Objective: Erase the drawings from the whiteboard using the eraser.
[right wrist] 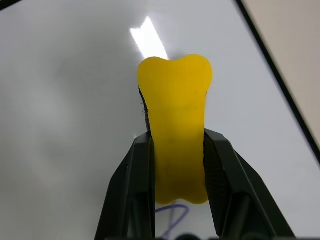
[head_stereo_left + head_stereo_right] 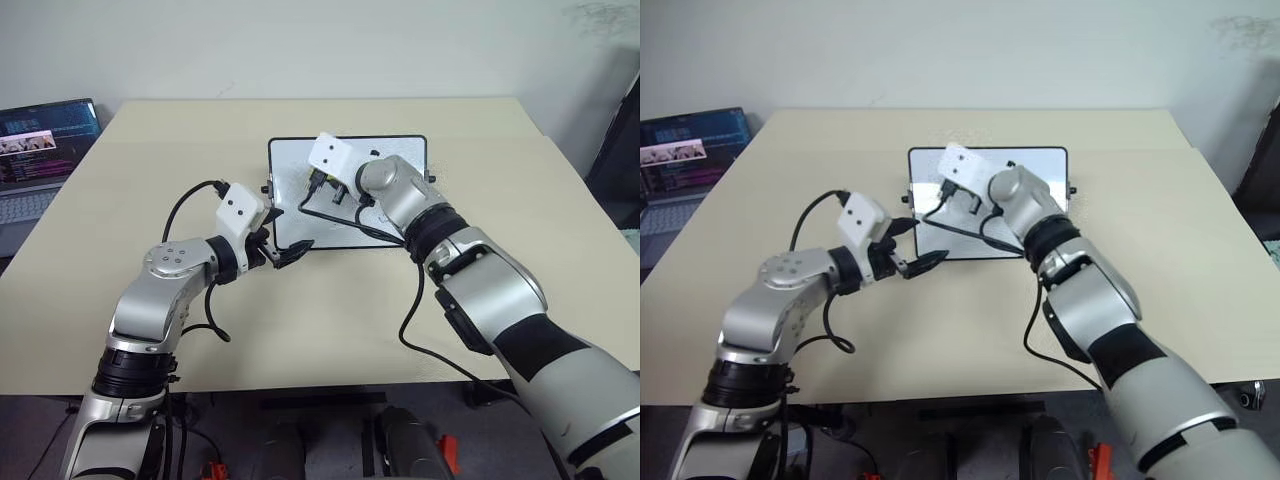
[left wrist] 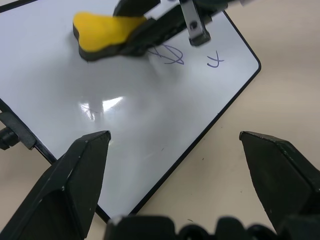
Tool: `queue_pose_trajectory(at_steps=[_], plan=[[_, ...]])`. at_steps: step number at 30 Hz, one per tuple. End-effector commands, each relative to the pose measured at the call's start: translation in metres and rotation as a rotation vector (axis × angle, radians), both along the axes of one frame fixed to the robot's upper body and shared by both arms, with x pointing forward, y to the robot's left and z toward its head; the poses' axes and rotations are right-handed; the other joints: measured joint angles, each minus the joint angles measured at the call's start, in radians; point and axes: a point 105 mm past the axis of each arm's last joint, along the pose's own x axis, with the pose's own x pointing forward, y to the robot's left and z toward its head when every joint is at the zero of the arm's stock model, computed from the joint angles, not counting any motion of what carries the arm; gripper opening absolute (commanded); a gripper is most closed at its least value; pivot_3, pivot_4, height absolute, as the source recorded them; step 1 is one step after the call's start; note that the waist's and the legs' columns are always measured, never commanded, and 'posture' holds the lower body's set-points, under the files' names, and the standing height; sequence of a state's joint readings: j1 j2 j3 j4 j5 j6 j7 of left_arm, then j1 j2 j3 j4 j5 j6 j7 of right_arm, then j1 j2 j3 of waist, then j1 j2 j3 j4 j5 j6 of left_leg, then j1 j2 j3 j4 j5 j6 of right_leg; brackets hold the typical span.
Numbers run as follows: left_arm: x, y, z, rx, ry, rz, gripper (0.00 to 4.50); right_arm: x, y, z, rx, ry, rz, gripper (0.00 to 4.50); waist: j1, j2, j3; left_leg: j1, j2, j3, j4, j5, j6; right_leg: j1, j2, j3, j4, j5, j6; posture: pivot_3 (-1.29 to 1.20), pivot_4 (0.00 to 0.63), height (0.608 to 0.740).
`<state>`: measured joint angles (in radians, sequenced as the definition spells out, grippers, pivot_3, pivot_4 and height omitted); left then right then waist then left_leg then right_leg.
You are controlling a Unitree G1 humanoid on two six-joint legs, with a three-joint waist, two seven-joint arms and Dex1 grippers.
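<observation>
1. Wiping is the step I am on. The whiteboard (image 2: 400,150) lies flat in the middle of the table (image 2: 560,250).
2. My right gripper (image 1: 176,150) is clamped tight on the eraser (image 1: 176,120) and has it over the board. My left gripper (image 3: 172,145) hangs spread wide at the board's near edge, holding nothing.
3. The eraser is a small yellow block, pinched at its middle.
4. Two drawings (image 3: 172,54) show: a blue looped scribble and a little x. I think the next move should rub over them.
</observation>
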<state>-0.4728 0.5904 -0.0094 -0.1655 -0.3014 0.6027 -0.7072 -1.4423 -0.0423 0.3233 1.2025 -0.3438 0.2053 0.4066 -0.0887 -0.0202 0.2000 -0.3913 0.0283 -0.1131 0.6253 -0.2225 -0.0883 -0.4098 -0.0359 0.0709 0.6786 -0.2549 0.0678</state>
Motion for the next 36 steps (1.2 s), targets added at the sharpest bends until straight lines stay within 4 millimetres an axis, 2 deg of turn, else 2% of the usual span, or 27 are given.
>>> queue_pose_trajectory(at_steps=[1,5,10,13,15,18,22,29,32,36], plan=[[-0.002,-0.002,0.016,-0.002,-0.063,-0.01,4.5,0.003,0.0,0.037,0.048,-0.087,-0.006,0.96,0.0,0.0,0.0,-0.001,0.0,0.0,0.0,0.0,0.0,-0.001,0.0,0.0,0.0,0.0,0.0,0.0,0.15,0.74],[-0.001,-0.002,0.016,-0.002,-0.062,-0.013,4.5,-0.002,0.004,0.052,0.072,-0.075,0.039,0.96,-0.001,0.0,0.0,-0.004,0.0,0.0,-0.001,0.0,0.0,-0.004,0.0,0.0,0.0,0.0,0.0,0.0,0.15,0.74],[0.0,-0.004,0.016,-0.004,-0.062,-0.02,4.5,-0.022,0.016,0.088,0.208,0.007,0.188,0.96,0.0,0.0,0.001,-0.009,0.0,0.0,-0.002,0.0,0.0,-0.009,0.0,0.0,0.0,0.0,0.0,0.0,0.15,0.74],[0.0,-0.005,0.018,-0.007,-0.063,-0.032,4.5,-0.036,0.003,0.11,0.282,0.033,0.246,0.96,0.001,0.0,0.001,-0.01,0.0,0.0,-0.002,0.0,0.0,-0.01,0.0,-0.001,0.0,0.0,0.0,0.0,0.15,0.74],[0.0,-0.005,0.018,-0.005,-0.064,-0.039,4.5,-0.04,-0.015,0.113,0.295,0.037,0.228,0.96,0.006,0.0,0.001,-0.01,0.0,0.0,-0.002,0.0,0.0,-0.01,0.0,-0.001,-0.001,0.0,0.0,0.0,0.15,0.74],[0.001,-0.005,0.02,0.001,-0.063,-0.051,4.5,-0.043,-0.05,0.107,0.276,0.037,0.167,0.96,0.013,-0.001,0.0,-0.01,0.0,0.0,-0.002,0.0,-0.001,-0.009,0.0,-0.001,-0.002,-0.001,0.0,0.0,0.15,0.74],[-0.001,-0.002,0.021,0.022,-0.056,-0.069,4.5,-0.046,-0.099,0.086,0.2,0.05,0.059,0.96,0.013,-0.001,0.0,-0.01,0.0,0.001,-0.001,0.0,-0.001,-0.009,-0.001,0.0,-0.001,-0.001,0.0,0.0,0.15,0.74],[-0.002,0.001,0.023,0.05,-0.048,-0.091,4.5,-0.058,-0.155,0.058,0.065,0.097,-0.048,0.96,-0.002,0.0,0.001,-0.01,0.0,0.002,-0.002,-0.001,0.0,-0.01,-0.001,0.001,-0.001,-0.001,0.0,0.0,0.15,0.74],[-0.002,0.002,0.024,0.056,-0.049,-0.095,4.5,-0.066,-0.17,0.044,-0.011,0.127,-0.05,0.96,0.002,0.0,0.001,-0.01,0.0,0.002,-0.001,-0.001,0.0,-0.01,-0.001,0.0,-0.001,-0.001,0.001,0.0,0.15,0.74],[-0.002,0.005,0.025,0.067,-0.051,-0.089,4.5,-0.07,-0.168,0.036,-0.02,0.151,-0.034,0.96,0.0,0.0,0.001,-0.01,0.0,0.003,-0.001,-0.001,-0.001,-0.01,-0.001,0.001,-0.002,-0.001,0.001,0.0,0.15,0.74]])
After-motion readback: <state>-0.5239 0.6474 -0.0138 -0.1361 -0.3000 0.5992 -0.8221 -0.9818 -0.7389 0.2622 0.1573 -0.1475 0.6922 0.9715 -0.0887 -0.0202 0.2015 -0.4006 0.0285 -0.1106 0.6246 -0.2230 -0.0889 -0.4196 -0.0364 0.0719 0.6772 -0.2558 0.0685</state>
